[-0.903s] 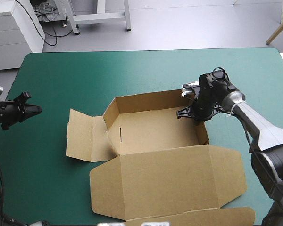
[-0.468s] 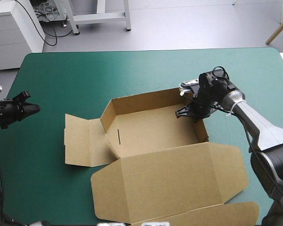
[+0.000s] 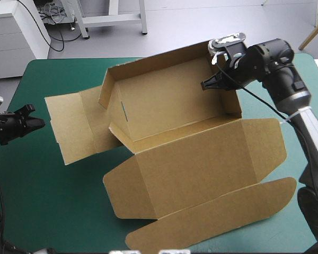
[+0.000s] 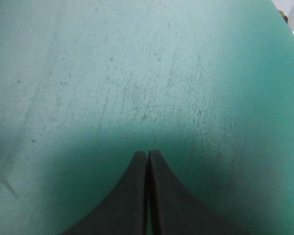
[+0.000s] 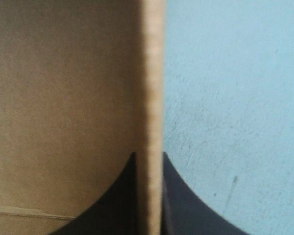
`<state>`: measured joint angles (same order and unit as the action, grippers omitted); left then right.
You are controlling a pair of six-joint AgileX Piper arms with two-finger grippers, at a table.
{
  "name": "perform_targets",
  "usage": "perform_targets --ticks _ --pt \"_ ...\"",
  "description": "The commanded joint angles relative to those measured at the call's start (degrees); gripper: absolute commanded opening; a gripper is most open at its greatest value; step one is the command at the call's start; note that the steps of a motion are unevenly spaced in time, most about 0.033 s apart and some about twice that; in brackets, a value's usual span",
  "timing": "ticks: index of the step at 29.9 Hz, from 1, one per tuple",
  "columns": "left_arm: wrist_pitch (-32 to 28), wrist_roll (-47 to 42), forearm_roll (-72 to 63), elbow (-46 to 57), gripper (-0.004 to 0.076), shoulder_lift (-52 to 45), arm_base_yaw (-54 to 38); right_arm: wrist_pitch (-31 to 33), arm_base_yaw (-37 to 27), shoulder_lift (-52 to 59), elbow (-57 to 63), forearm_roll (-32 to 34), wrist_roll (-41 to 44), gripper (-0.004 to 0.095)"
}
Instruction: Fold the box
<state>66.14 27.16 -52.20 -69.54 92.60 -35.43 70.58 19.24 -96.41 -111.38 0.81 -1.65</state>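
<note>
The brown box (image 3: 169, 106) is an open tray with raised walls, lifted and tilted up at its far right corner. Its lid (image 3: 201, 169) lies toward the table's front edge, and a side flap (image 3: 74, 127) spreads out on the left. My right gripper (image 3: 216, 80) is shut on the box's right wall near that raised corner. In the right wrist view the wall's edge (image 5: 152, 112) runs between the black fingers of that same gripper (image 5: 149, 164). My left gripper (image 3: 38, 123) hovers at the table's left edge, shut on nothing, apart from the box. The left wrist view shows the left gripper (image 4: 147, 155) over bare teal-green cover.
The teal-green cover (image 3: 58, 201) lies bare at the front left and along the far edge. A white cabinet (image 3: 16, 32) and a table frame stand beyond the far edge.
My right gripper has risen and moved toward the far edge, lifting the box's right side; the tray tilted up and the whole sheet slid and turned. The left gripper stayed put.
</note>
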Motion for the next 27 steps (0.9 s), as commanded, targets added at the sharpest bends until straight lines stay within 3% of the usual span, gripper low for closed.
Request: perform_targets --ticks 1,9,14,19,21,25,27 --pt "0.64 0.29 -3.53 -1.24 -0.0010 -2.70 -0.01 -1.69 -0.08 6.55 -4.84 -0.50 -0.22 -0.0019" --pt "1.50 0.60 -3.64 -1.24 0.0002 -2.70 -0.01 -1.61 -0.08 11.04 -5.40 -0.81 0.24 -0.0019" --pt "2.63 6.32 -3.64 -1.24 0.0181 -2.70 -0.01 -1.87 -0.08 11.04 -5.40 -1.59 0.24 -0.0020" --pt "2.86 6.32 -3.64 -1.24 0.0519 -2.70 -0.01 -3.32 -0.08 11.04 -5.40 -0.81 -0.29 -0.0019" --pt "2.86 6.32 -3.64 -1.24 0.0617 -2.70 -0.01 -3.53 -0.08 11.04 -5.40 -0.81 -0.43 -0.0019" --pt "6.71 6.75 -4.30 -1.24 0.0653 -2.47 0.10 -5.62 -0.08 11.04 -5.40 -0.81 -0.43 -0.0019" --pt "8.53 11.08 -6.51 -1.19 0.0653 -2.37 0.10 -6.55 -0.08 10.94 -5.40 -1.75 -0.70 -0.0019"
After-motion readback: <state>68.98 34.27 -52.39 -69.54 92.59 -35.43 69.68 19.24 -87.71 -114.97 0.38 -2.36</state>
